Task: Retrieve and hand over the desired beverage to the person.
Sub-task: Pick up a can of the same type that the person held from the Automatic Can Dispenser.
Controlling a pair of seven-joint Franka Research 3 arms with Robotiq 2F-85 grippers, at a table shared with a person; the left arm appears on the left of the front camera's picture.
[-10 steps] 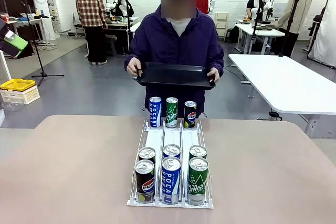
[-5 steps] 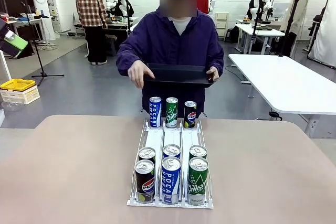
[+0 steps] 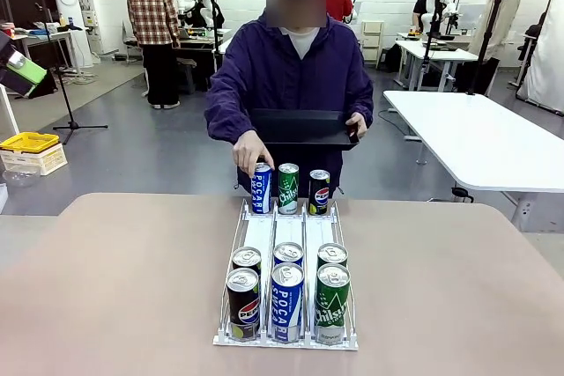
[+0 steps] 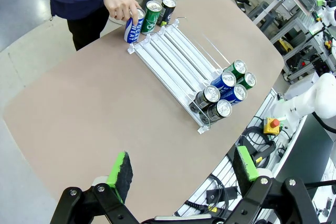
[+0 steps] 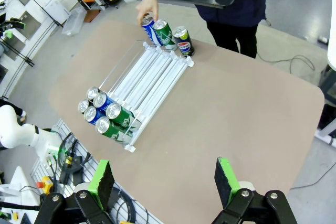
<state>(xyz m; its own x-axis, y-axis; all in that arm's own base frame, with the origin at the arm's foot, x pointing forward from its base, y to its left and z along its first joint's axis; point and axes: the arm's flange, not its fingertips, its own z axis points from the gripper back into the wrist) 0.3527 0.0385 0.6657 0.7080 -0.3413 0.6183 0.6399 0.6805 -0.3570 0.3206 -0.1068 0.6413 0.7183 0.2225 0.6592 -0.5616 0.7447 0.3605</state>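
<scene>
The person (image 3: pixel 295 59) in a dark navy-purple jacket stands at the table's far side, one hand holding a black tray (image 3: pixel 304 128), the other hand (image 3: pixel 249 154) resting on top of a blue Pocari can (image 3: pixel 261 188) at the rack's far end. Beside it stand a green Chilsung can (image 3: pixel 288 188) and a Pepsi can (image 3: pixel 319 192). A white wire rack (image 3: pixel 286 235) holds several more cans at its near end. My left gripper (image 4: pixel 184 167) hangs open high above the table's near edge. My right gripper (image 5: pixel 165 180) is also open, high over the table.
The brown table (image 3: pixel 115 288) spreads wide on both sides of the rack. A white table (image 3: pixel 480 134) stands at the back right. Other people stand at benches far behind. A yellow crate (image 3: pixel 31 149) sits on a white crate at left.
The person has let go of the tray with one hand and lowered that hand onto the blue Pocari can at the far end. The tray has dropped slightly.
</scene>
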